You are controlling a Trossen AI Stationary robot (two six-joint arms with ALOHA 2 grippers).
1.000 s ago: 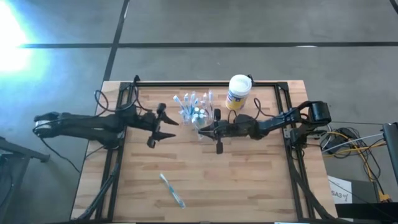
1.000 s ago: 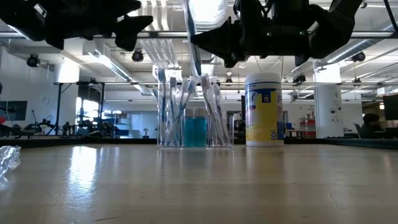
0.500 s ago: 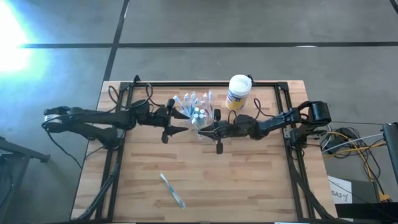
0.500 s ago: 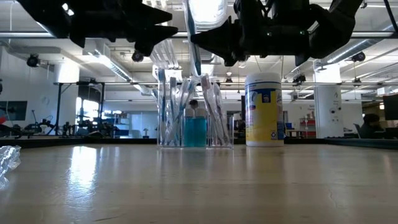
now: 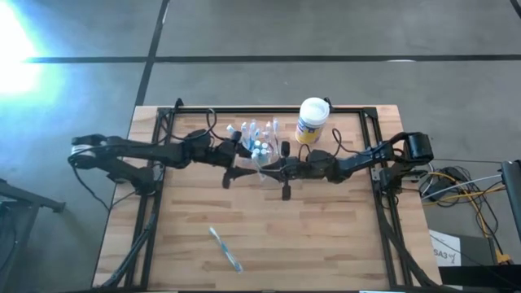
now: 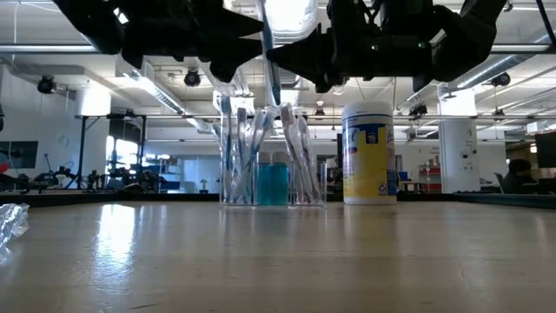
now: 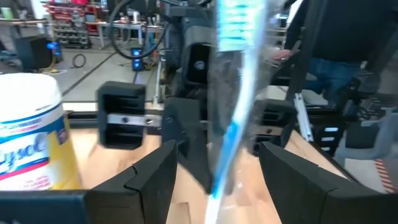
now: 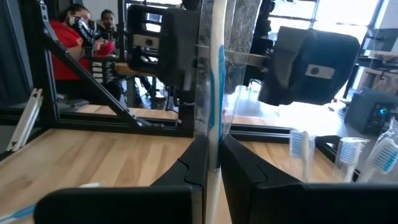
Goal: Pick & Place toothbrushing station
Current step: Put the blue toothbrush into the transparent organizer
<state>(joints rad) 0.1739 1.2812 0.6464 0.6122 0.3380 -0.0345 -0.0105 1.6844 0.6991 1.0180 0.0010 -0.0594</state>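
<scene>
I see the toothbrushing station (image 6: 272,156), a clear holder with toothbrushes and a blue bottle, standing upright at the table's far middle, just beside the white canister (image 5: 311,120). My right gripper (image 8: 212,158) is pinched shut on a wrapped toothbrush (image 8: 210,81) held upright above the station. My left gripper (image 7: 217,168) has its fingers spread wide either side of that toothbrush, gripping nothing.
</scene>
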